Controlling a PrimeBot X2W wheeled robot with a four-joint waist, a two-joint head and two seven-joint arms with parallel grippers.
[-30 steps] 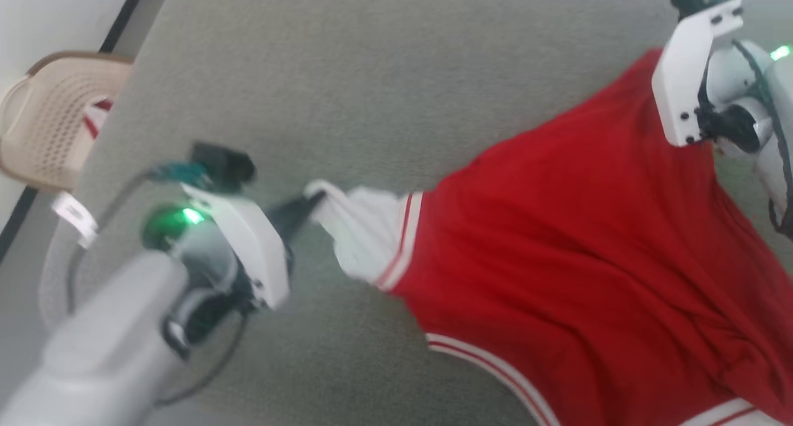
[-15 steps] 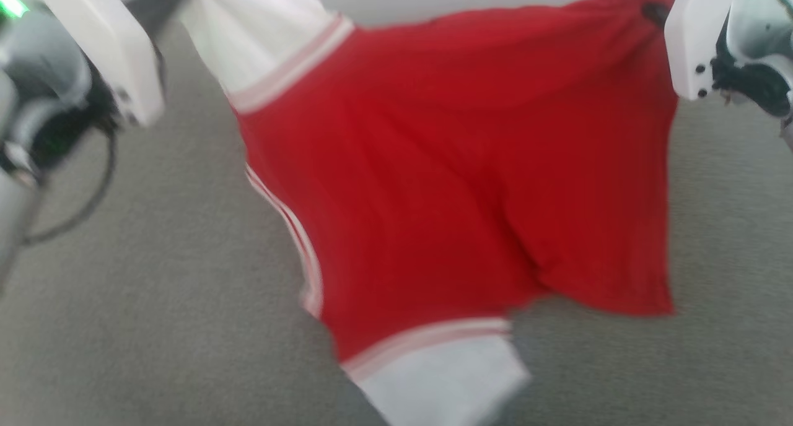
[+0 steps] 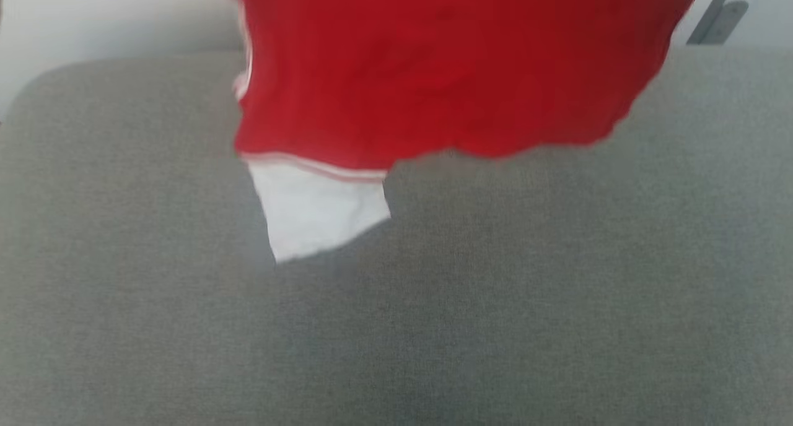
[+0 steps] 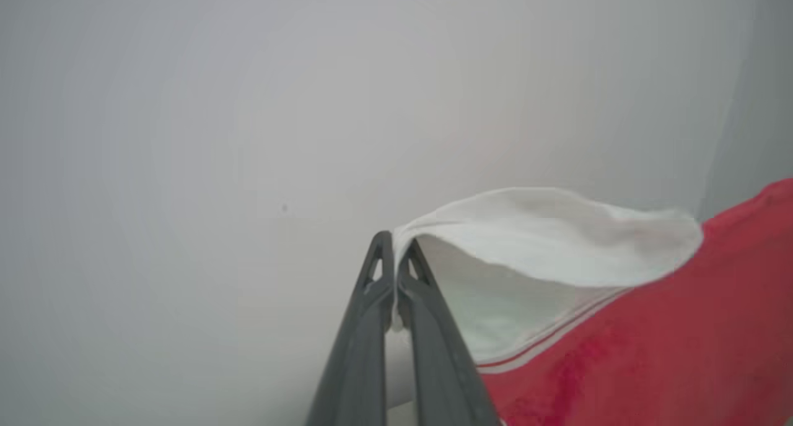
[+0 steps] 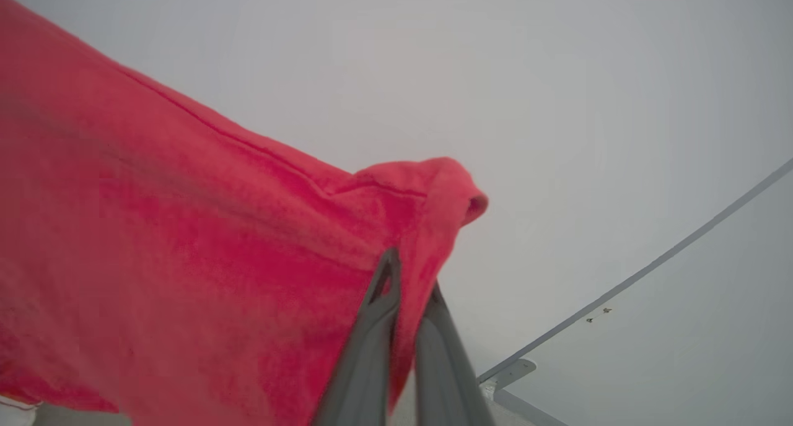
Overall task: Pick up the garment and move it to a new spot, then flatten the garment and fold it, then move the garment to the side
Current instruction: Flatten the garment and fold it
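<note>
The garment (image 3: 433, 73) hangs over the grey table (image 3: 495, 327); left claw (image 4: 396, 245) clamped on its white end panel, right claw (image 5: 412, 272) clamped on a red edge.

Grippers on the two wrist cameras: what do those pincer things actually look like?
The left gripper has two long, slim, dark grey fingers tapering to narrow tips, each with a small triangular cut-out near the end. The right gripper looks alike, though blurrier.
</note>
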